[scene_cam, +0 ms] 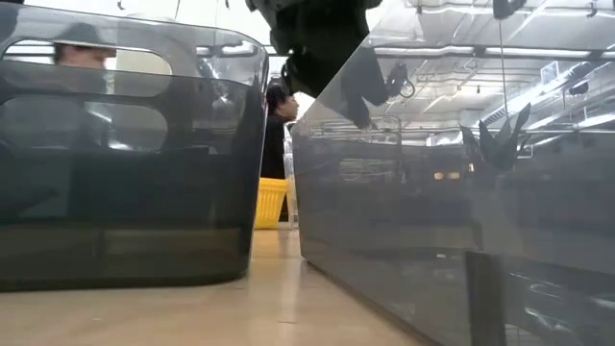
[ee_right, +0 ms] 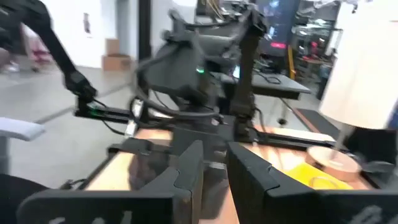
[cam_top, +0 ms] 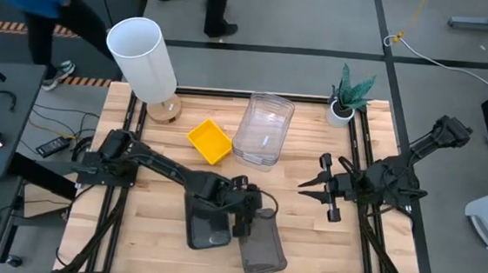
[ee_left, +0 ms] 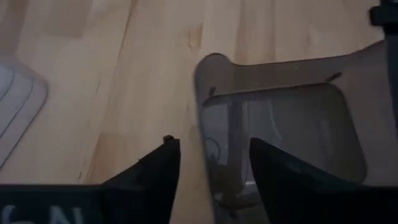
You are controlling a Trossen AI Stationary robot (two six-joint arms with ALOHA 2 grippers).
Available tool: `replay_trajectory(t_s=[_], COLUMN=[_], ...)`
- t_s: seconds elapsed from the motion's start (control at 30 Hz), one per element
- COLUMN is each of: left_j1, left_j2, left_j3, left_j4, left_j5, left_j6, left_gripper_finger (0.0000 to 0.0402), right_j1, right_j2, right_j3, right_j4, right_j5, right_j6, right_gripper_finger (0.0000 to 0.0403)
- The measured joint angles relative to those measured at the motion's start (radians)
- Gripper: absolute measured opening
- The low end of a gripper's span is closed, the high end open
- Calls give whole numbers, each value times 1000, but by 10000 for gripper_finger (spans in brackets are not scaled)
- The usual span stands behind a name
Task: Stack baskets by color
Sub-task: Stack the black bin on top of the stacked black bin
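Note:
Two dark grey baskets lie on the table near its front edge, one (cam_top: 206, 225) to the left and one (cam_top: 263, 244) to the right, turned askew. My left gripper (ee_left: 212, 142) stands open over the right one's far left corner. Its fingers straddle the basket's wall (ee_left: 205, 124), one outside and one inside; I cannot tell whether they touch it. A yellow basket (cam_top: 209, 141) and a stack of clear baskets (cam_top: 264, 129) rest farther back. My right gripper (cam_top: 308, 185) hovers at the right, level, slightly open and holding nothing.
A tall white cylinder (cam_top: 141, 54) stands on a wooden disc at the back left. A small potted plant (cam_top: 347, 97) sits at the back right. Bare wood lies between the grey baskets and my right gripper. A person (cam_top: 28, 2) stands beyond the table's far left.

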Motion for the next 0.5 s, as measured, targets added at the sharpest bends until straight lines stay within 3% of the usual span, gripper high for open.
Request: replay_trajectory(t_s=[0.23, 0.37, 0.5], left_j1=[27, 29, 38], left_j2=[32, 54, 81], left_j3=[0, -1, 0], left_j4=[10, 10, 10], left_j5=[45, 48, 50], left_j6=[31, 40, 42], left_gripper_finger=[234, 231, 215], right_j1=[-138, -208, -237], right_j2=[-47, -69, -86], right_j3=[-125, -166, -180], right_j4=[114, 144, 160], right_j5=[-150, -237, -250], right_j6=[54, 96, 112], right_gripper_finger=[40, 19, 7])
